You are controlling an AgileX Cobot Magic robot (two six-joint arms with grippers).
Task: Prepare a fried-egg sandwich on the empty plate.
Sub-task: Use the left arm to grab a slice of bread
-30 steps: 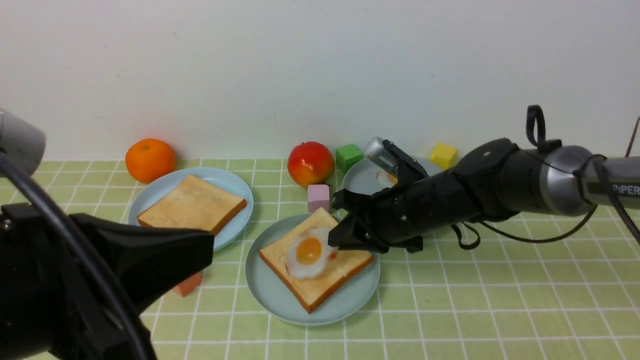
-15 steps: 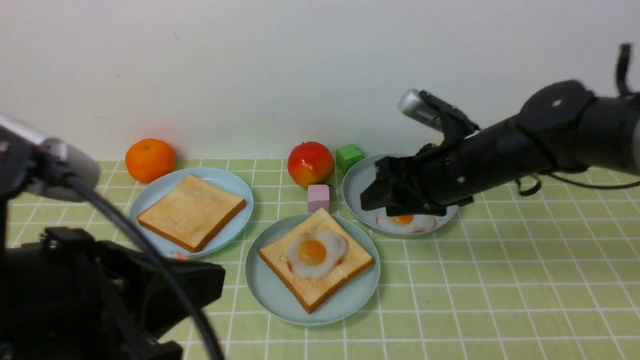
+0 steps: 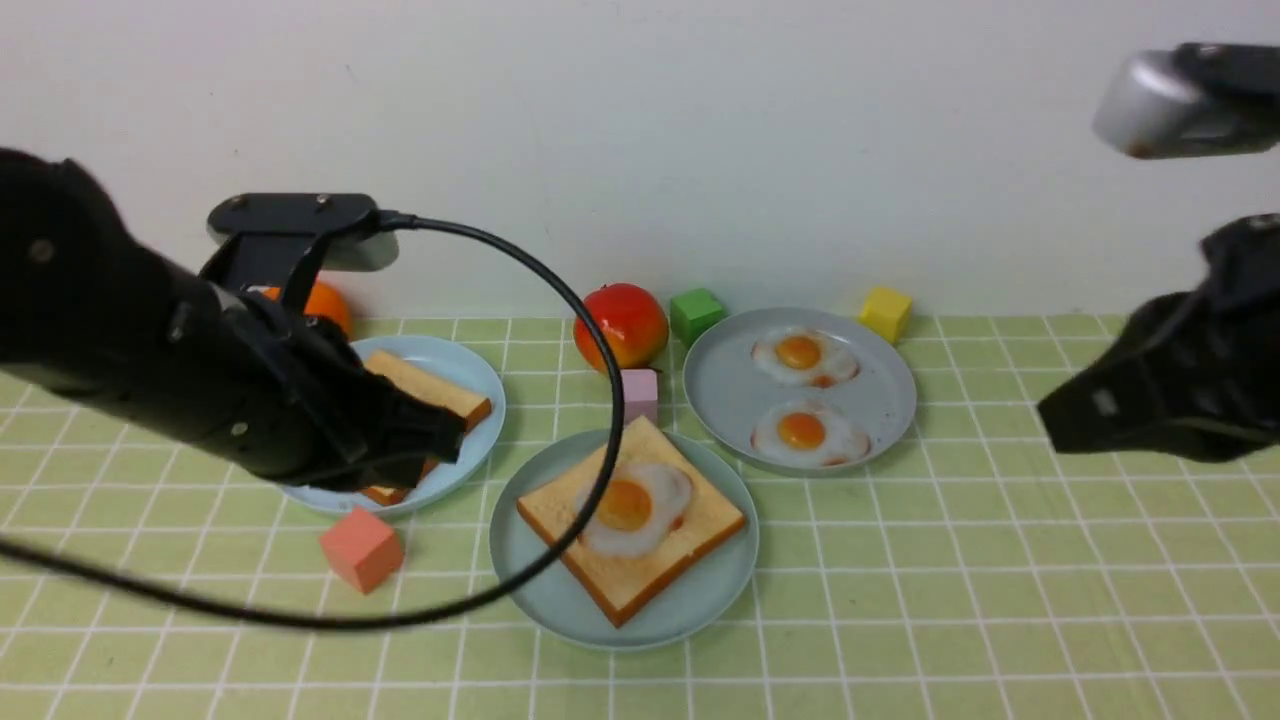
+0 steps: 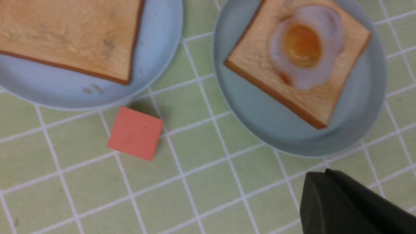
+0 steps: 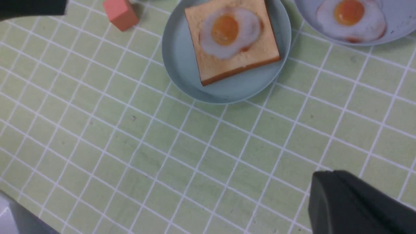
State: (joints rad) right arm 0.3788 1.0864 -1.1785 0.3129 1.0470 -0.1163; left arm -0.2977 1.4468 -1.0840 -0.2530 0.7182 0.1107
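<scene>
The pale teal plate point(image 3: 710, 585) is sitting on the counter point(image 3: 950, 620), carrying one toasted bread slice point(image 3: 640, 578) with a fried egg point(image 3: 632, 505) lying on top. A looping black cable point(image 3: 603, 370) is crossing in front of the plate's left part.

The second bread slice point(image 3: 432, 393) is lying on the sky-blue plate point(image 3: 470, 365), just left of the teal plate and a little beyond it. The left arm is hiding most of that slice in the front view, leaving only a corner and some crust showing. An orange point(image 3: 328, 306), farther off on that side, is almost wholly covered by the same arm.

Beyond the teal plate on its right, the grey-blue plate point(image 3: 722, 392) is holding two spare eggs point(image 3: 800, 355).

The left pincer point(image 3: 445, 440) is reaching across the sky-blue plate, pressed closed and gripping nothing. The right pincer point(image 3: 1060, 420) is hanging raised, well right of the teal plate. It is blurred, its arm is cut off by the frame edge, and it is closed and empty.

A coral cube point(image 3: 360, 548) is resting left of the teal plate.
</scene>
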